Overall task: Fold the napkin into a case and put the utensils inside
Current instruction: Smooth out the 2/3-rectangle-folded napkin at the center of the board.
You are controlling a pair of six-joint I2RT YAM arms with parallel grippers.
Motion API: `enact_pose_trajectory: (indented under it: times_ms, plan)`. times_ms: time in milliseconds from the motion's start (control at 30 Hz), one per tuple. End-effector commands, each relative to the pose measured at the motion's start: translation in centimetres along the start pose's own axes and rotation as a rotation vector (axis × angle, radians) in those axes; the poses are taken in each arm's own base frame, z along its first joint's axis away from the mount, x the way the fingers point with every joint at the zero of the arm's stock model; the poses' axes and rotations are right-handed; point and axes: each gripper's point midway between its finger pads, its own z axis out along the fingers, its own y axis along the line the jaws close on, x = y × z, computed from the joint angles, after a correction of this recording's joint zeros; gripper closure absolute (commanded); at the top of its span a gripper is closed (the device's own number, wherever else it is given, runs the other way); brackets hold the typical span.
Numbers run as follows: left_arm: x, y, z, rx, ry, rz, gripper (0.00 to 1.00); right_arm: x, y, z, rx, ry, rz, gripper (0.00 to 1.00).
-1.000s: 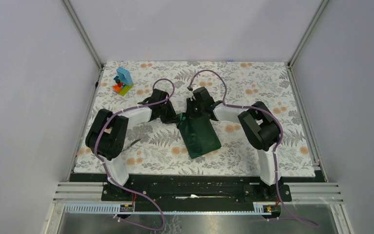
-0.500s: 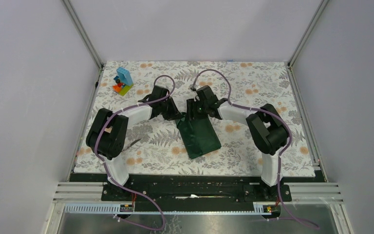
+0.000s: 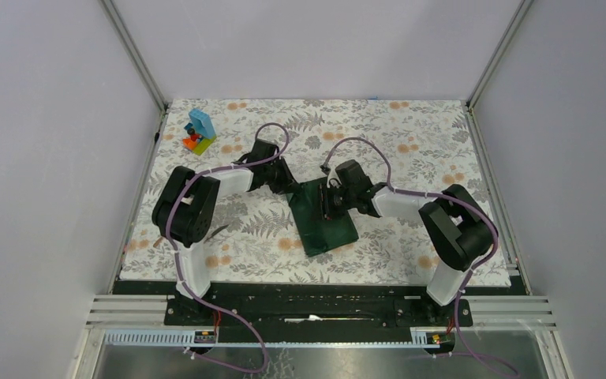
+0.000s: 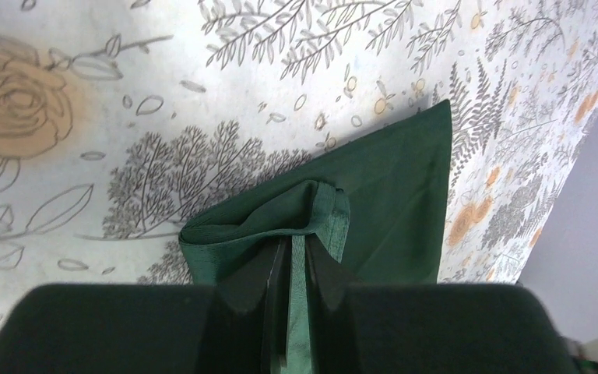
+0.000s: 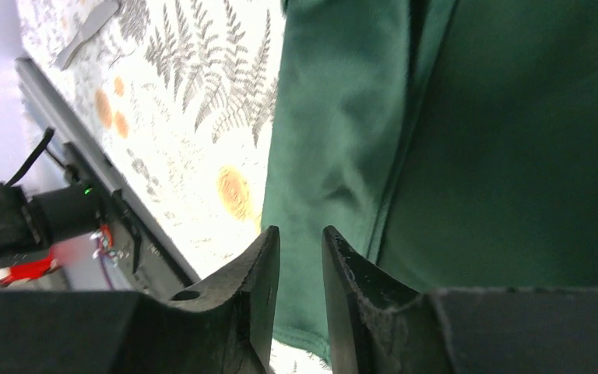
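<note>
Grey walls are enclosing a floral table covering (image 3: 410, 134), and the dark green napkin (image 3: 330, 234) is lying folded into an oblong at the middle of the overhead frame, its top end leaning left. From above, both claws are reaching out past their own wrists. The left gripper (image 3: 289, 185) is sitting at the napkin's upper left corner and the right gripper (image 3: 328, 207) is covering its upper part, so their jaws cannot be read there.

The left wrist camera is supplying what the overhead view lacks: its fingers (image 4: 274, 282) are pinching a bunched hem of the cloth, nearly closed, with only the green strip between them. The right wrist camera is showing its fingers (image 5: 258, 269) standing a narrow slit apart above the napkin's edge, with nothing caught between them; much of the cloth there is looking blurred.

One utensil (image 5: 86, 33) is appearing only as a grey handle, cut off at the upper left of the right wrist view. A toy block stack (image 3: 199, 133) is standing at the upper left of the covering, seen only from above.
</note>
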Motion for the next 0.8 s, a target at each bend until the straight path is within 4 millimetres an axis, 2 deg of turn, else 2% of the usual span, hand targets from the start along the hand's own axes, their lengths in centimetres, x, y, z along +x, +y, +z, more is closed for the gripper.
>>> enact_pose_trajectory:
  times_ms: [0,200,300,467,600,667,767]
  plan:
    - [-2.5,-3.1,0.6,0.104,-0.066,0.035,0.85,0.0,3.8,-0.5,-0.216,-0.009,0.027,0.67]
    - [-2.1,-2.1,1.5,0.095,-0.064,0.016,0.86,1.7,5.6,-0.3,-0.369,0.030,0.082,0.69]
    - [-1.9,-1.5,1.8,0.081,-0.060,0.011,0.87,1.1,6.1,0.5,-0.423,0.028,0.095,0.68]
    - [-1.5,-1.0,2.3,0.074,-0.049,0.001,0.88,-0.2,5.3,3.5,-0.423,0.053,0.074,0.63]
    - [-1.2,-0.5,2.5,0.058,-0.041,-0.002,0.89,-0.1,4.4,4.9,-0.422,0.083,0.060,0.53]
    - [-1.1,-0.3,2.6,0.049,-0.039,-0.002,0.89,0.8,4.0,5.1,-0.433,0.102,0.068,0.46]
    - [-1.1,0.2,2.8,0.031,-0.040,-0.002,0.89,2.8,3.3,4.8,-0.440,0.132,0.089,0.39]
